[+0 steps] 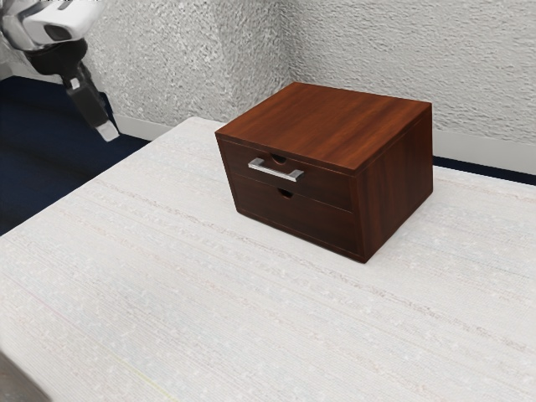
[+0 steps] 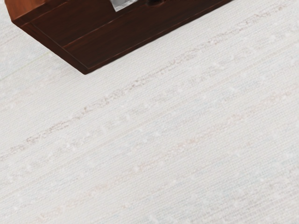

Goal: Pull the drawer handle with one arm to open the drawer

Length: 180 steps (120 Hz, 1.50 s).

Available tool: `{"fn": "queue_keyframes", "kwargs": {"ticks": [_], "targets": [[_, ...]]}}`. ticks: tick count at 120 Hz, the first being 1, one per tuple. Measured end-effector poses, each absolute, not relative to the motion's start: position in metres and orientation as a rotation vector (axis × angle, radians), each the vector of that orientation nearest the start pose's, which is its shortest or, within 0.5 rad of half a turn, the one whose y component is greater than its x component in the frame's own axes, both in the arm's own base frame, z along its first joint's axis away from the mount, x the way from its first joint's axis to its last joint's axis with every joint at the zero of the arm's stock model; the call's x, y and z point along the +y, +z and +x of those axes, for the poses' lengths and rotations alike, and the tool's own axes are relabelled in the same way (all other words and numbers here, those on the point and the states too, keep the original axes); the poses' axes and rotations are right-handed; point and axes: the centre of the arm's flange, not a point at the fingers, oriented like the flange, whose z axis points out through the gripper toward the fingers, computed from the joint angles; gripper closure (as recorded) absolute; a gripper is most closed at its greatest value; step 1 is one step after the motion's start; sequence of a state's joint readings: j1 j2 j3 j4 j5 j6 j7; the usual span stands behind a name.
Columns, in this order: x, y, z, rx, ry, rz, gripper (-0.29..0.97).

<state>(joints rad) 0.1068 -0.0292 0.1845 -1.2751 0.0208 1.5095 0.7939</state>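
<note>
Rough grey walls back a pale woven desk [image 1: 209, 318]. On it sits a dark wooden cabinet [image 1: 335, 126], its top drawer [image 1: 327, 188] flush shut, with a silver handle [image 1: 276, 170]. The gripper [image 1: 107, 130] hangs well apart at the exterior view's upper left; whether it is parted or closed, I cannot tell.
</note>
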Motion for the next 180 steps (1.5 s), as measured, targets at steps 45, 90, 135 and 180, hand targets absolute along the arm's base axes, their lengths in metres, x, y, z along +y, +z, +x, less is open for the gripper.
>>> {"fn": "queue_keyframes", "kwargs": {"ticks": [45,90,135,180], "targets": [[-0.005,0.76,0.5,1.518,-0.215,-2.62,0.0],[-0.009,0.677,0.543,2.048,-0.157,-2.117,0.0],[0.043,0.614,0.617,1.944,-0.236,-2.106,0.21],[0.058,0.606,0.66,1.919,-0.399,-2.088,0.54]]}}
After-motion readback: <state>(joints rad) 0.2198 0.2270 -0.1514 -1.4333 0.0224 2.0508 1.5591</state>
